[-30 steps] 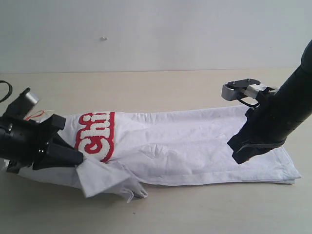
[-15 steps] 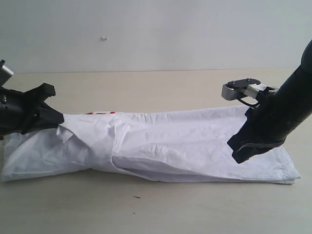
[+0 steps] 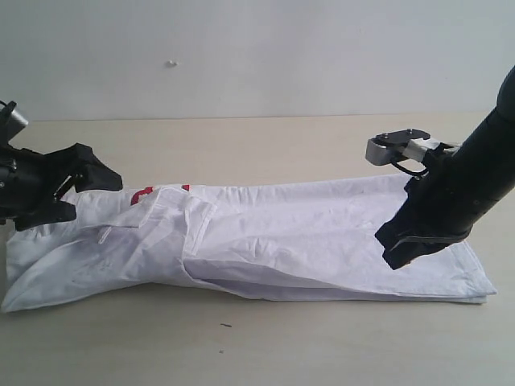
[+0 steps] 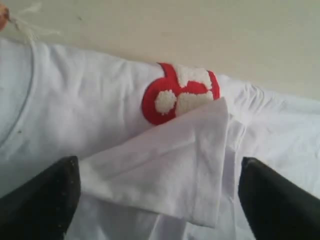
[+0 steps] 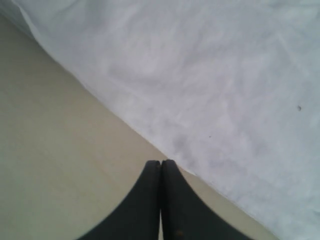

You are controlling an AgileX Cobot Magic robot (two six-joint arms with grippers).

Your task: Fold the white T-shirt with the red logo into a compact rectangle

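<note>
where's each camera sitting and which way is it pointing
Exterior: off the arms, low, looking across the table to the wall; sees the T-shirt, left gripper and right gripper.
Left wrist: over the T-shirt, looking down at the logo and a folded sleeve; both open fingers show.
Right wrist: looking down at the T-shirt's edge and table; shut fingers show.
Shared: exterior and left wrist both show the logo.
</note>
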